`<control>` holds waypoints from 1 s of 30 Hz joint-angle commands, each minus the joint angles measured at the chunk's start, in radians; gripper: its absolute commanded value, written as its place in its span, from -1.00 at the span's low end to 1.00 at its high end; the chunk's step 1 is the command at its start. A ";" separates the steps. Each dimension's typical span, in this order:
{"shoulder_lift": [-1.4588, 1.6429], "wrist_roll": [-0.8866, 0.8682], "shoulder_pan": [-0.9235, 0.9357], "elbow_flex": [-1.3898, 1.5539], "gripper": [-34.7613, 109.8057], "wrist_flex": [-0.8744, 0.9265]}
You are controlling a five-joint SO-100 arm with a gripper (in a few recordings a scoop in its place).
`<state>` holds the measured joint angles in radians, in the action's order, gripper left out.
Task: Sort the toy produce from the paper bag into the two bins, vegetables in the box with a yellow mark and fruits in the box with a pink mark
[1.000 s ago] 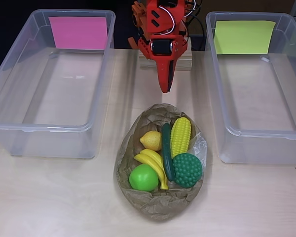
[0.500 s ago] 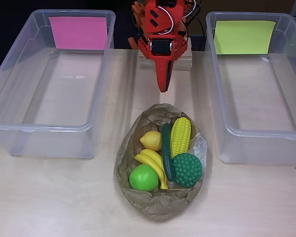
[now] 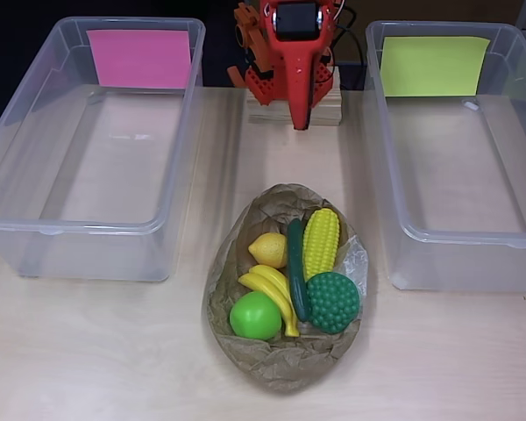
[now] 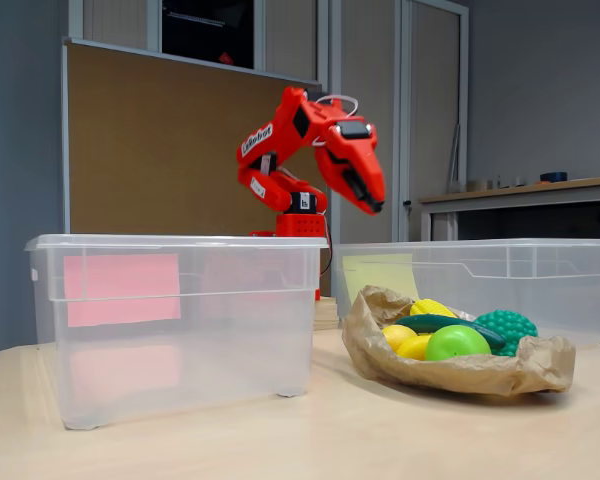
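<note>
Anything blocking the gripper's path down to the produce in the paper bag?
Nothing visible. The gripper hangs in open air above bare table, behind the paper bag. The bag lies open, with the corn and lemon nearest the arm.

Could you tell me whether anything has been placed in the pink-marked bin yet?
No, the pink-marked bin shows only its bare clear floor in the overhead view.
</note>
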<state>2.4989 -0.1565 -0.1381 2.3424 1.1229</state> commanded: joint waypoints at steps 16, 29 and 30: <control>-1.091 -0.287 -0.166 -0.704 -0.04 -0.127; -1.256 -0.457 -0.193 -0.795 -0.02 -0.101; -1.261 -0.454 -0.189 -0.792 -0.03 -0.103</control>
<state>1.2272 -0.5983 -0.3267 1.5708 1.0155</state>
